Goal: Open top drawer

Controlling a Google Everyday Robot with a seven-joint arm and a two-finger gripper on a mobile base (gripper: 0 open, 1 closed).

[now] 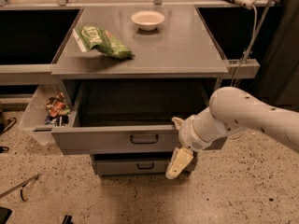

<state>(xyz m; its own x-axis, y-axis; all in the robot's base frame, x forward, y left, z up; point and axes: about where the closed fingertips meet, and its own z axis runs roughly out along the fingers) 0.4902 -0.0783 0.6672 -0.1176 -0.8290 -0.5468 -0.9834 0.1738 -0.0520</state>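
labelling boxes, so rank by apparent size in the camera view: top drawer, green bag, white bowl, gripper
top drawer
green bag
gripper, at the drawer front's right end
white bowl
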